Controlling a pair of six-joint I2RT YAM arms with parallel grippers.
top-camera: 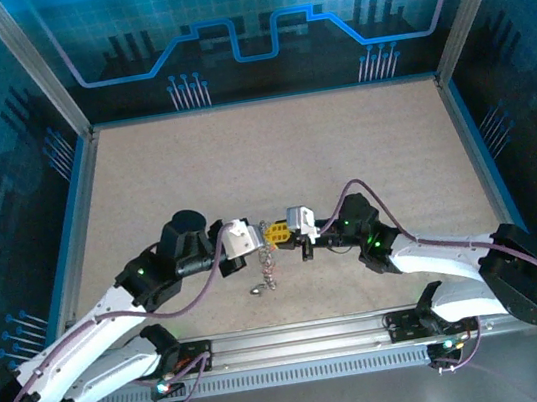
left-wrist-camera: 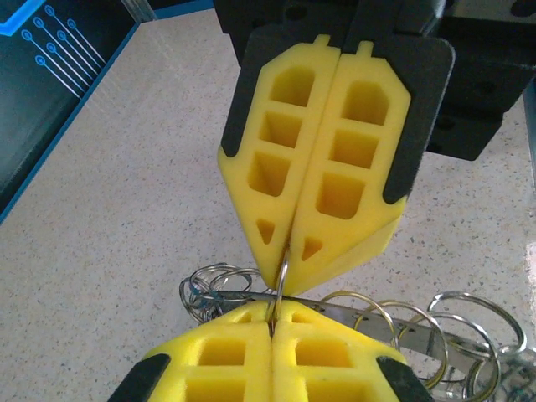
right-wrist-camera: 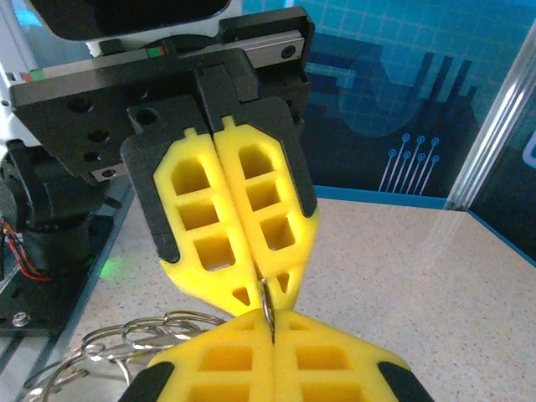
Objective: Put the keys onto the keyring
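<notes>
Above the near middle of the speckled table, the left gripper and right gripper are met tip to tip, both clenched on one thin keyring; the keys are hung just beneath them in a loose bunch

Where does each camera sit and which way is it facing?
Top external: above and behind the arms, looking down at the table; left gripper and right gripper meet.
Left wrist: on the left arm, faces the right gripper; own fingers at bottom.
Right wrist: on the right arm, faces the left gripper; own fingers at bottom.
Shared: both wrist views show the pinched ring.
</notes>
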